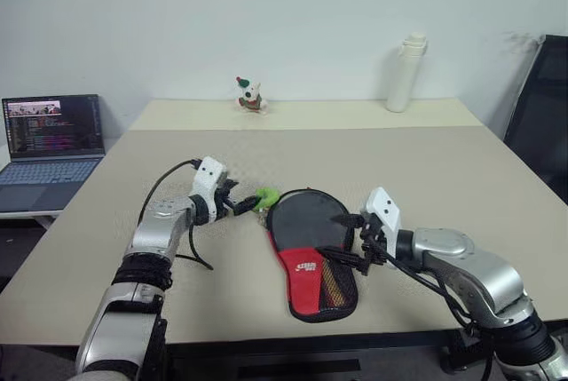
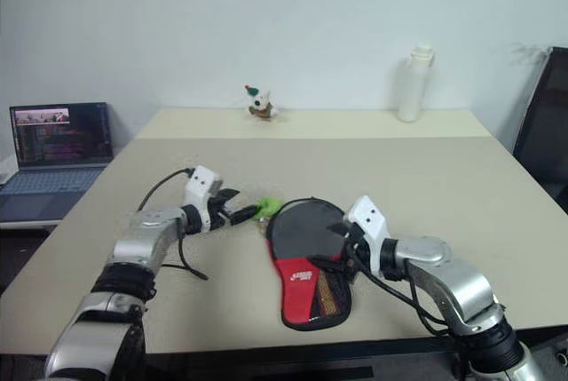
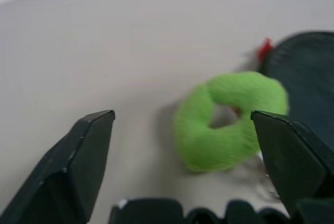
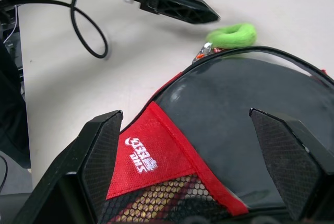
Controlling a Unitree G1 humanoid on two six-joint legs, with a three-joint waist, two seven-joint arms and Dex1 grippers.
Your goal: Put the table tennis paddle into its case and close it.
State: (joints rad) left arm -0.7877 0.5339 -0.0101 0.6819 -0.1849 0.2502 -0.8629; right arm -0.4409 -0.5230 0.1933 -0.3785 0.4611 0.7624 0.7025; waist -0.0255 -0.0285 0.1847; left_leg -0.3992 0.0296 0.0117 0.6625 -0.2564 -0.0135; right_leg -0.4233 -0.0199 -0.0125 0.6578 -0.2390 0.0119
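**Case flat on the surface, both claws spread and holding nothing**

Nearest the front edge of the beige surface (image 1: 461,177) sits the case (image 1: 311,252), lying flat with its narrow red end toward the robot and the round black end pointing away. You can see the white logo on the red panel and a mesh pocket just beside it. Can't tell from here whether the table tennis paddle is inside it; no bare bat is lying anywhere I can see.

The right claw (image 1: 351,241) is at the case's right edge, fingers spread wide with nothing between them. From its wrist view the two fingers straddle the red and black fabric, hovering just over it; whether they actually touch it I can't say.

A bit further back, the left claw (image 1: 245,203) points toward the little green ring (image 1: 267,197) on the cord at the case's far left rim. Its fingers are also wide apart, and in the wrist view one black fingertip sits right next to the ring, but nothing is gripped.

Way back on the surface there's a small toy figure (image 1: 249,95) and a white bottle (image 1: 406,73) standing upright near the wall. Off to the left, a laptop (image 1: 51,150) is open on a separate lower stand, and a black chair (image 1: 541,119) is on the right.
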